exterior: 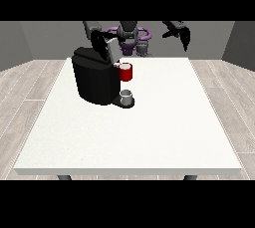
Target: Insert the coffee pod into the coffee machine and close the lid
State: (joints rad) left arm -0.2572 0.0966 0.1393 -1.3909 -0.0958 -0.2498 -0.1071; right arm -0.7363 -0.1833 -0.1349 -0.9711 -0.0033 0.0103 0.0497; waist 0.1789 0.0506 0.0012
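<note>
A black coffee machine (93, 78) stands on the left half of the white table (149, 127). Its red pod holder (126, 72) juts out at the front right, above a small grey cup (127, 96) on the machine's base. The hand at the view's left (99, 45) sits at the top rear of the machine, over the raised lid; how its fingers lie is hidden against the black body. The hand at the view's right (183, 35) hangs in the air above the table's far right edge, fingers pointing down and relaxed, holding nothing. No separate coffee pod shows.
The robot's torso (130, 38) stands behind the table's far edge. Grey walls and a wooden floor surround the table.
</note>
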